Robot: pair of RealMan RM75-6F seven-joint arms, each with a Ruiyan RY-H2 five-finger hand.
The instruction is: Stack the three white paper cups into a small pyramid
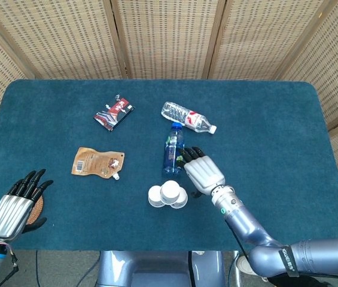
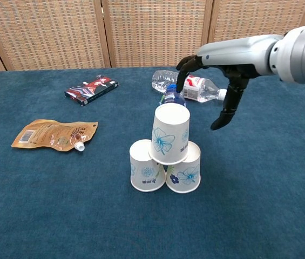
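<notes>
Idle at the near table edge, the left hand [image 1: 14,206] hovered with fingers spread, holding nothing. The top cup [image 2: 170,133] sat on both base cups [image 2: 164,171], mid-table. The right hand [image 2: 217,81] (fingers apart, empty) hung just beyond; retreating well meant lifting up and away, avoiding the blue bottle [image 1: 172,150].

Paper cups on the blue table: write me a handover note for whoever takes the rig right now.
Right robot hand: holds nothing, fingers apart, hanging clear of the cups to their right.
Left robot hand: holds nothing, fingers apart, at the table's near left edge.
Three white paper cups with blue flower prints: two base cups side by side, top cup resting across their upturned bottoms, mouth down.
Done: pyramid stands with no hand on it.
Left: apparently nothing but keeping the arms clear of it.
</notes>
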